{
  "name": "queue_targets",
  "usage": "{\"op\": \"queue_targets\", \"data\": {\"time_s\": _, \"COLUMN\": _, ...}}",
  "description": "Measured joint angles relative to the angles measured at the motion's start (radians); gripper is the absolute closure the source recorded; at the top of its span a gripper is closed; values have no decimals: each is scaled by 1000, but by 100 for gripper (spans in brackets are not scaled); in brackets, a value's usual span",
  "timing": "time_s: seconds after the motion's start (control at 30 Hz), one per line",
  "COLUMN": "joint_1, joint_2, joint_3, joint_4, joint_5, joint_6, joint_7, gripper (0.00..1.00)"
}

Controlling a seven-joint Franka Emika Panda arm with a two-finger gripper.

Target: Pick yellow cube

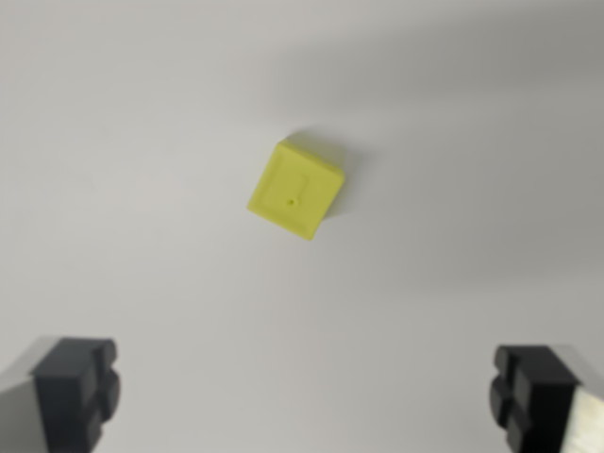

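Small yellow plastic cube (295, 189) sits rotated on the plain white desk (142, 236), corners toward frame edges, no long axis; gripper (307, 396) spread wide, empty.

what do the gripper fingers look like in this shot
Only the two fingertips show, at the bottom corners of the wrist view. Both are dark, near-black blocky pads with stepped, notched edges. Pale grey metal sits on the outer side of each. No cables or markings are visible. The gripper body itself is out of frame.
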Motion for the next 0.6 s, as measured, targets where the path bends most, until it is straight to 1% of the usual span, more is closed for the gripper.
{"op": "queue_targets", "data": {"time_s": 0.6, "joint_1": 8, "joint_2": 56, "joint_3": 0, "joint_4": -44, "joint_5": -4, "joint_6": 94, "joint_7": 91, "gripper": 0}}
